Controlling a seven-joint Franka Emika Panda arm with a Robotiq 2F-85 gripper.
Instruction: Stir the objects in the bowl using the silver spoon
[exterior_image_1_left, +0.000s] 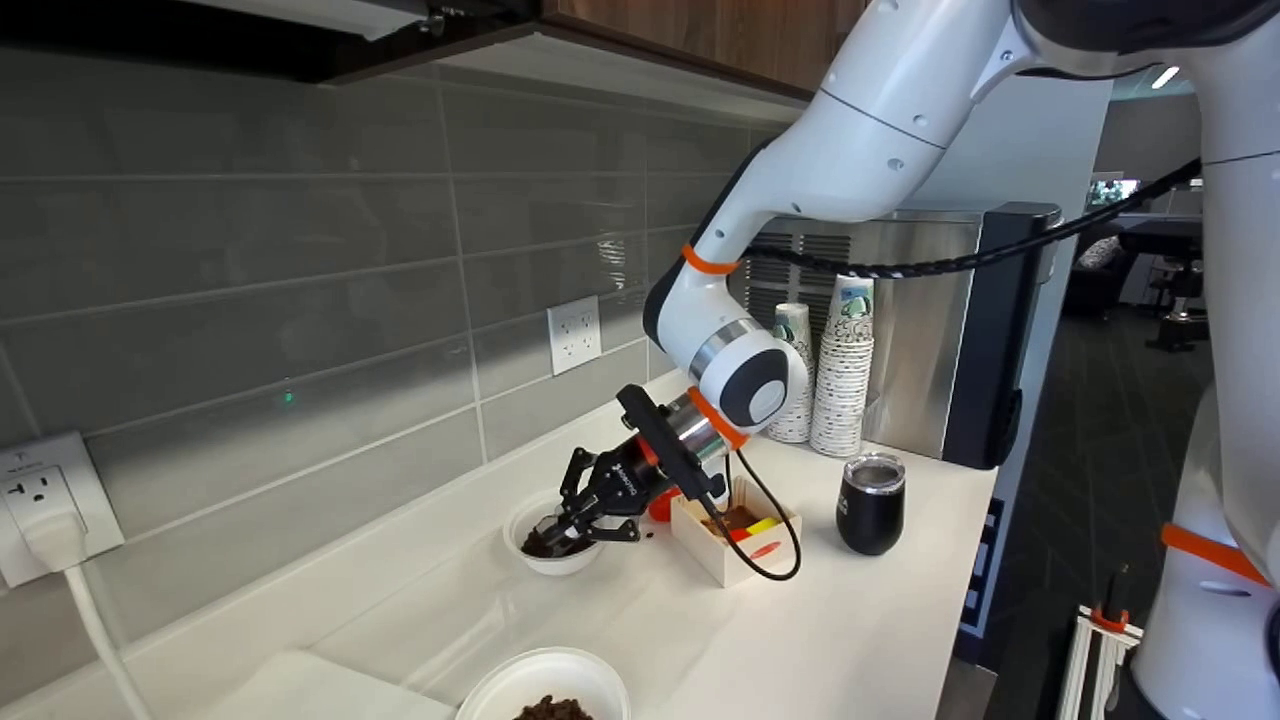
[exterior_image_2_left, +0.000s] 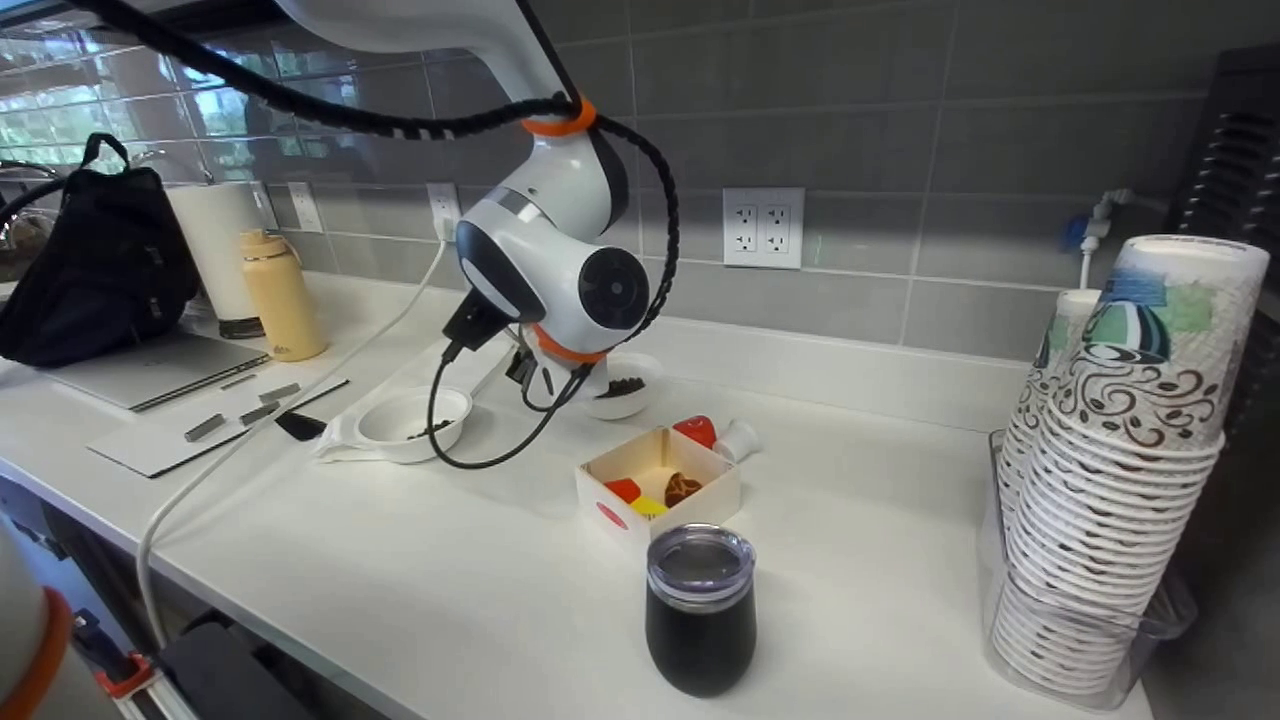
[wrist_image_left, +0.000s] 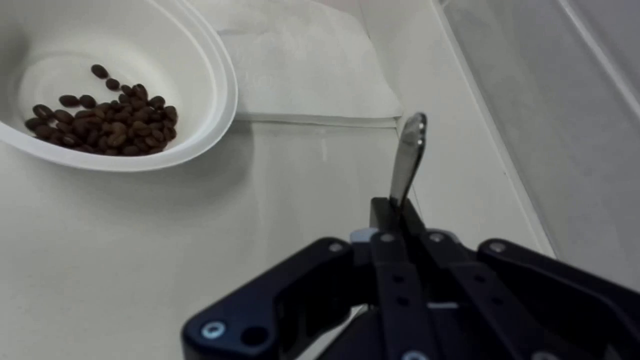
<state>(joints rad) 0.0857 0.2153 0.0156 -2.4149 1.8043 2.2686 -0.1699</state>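
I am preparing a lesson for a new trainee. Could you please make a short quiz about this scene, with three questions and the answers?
1. True or false: the end effector holds the silver spoon.
2. Multiple choice: in the wrist view, how do the brown beans lie in the wide white dish?
a) spread evenly over the whole bottom
b) heaped mostly toward one side
c) in one straight row
3. Short answer: which main colours do the pieces inside the pale box have?

Key: 1. True. 2. b. 3. Red, yellow and brown.

White arm (exterior_image_1_left: 860, 150), orange bands (exterior_image_1_left: 711, 264), thick blk cable (exterior_image_1_left: 950, 265), blk gripper (wrist_image_left: 397, 210) w/ silver screws (wrist_image_left: 213, 330)
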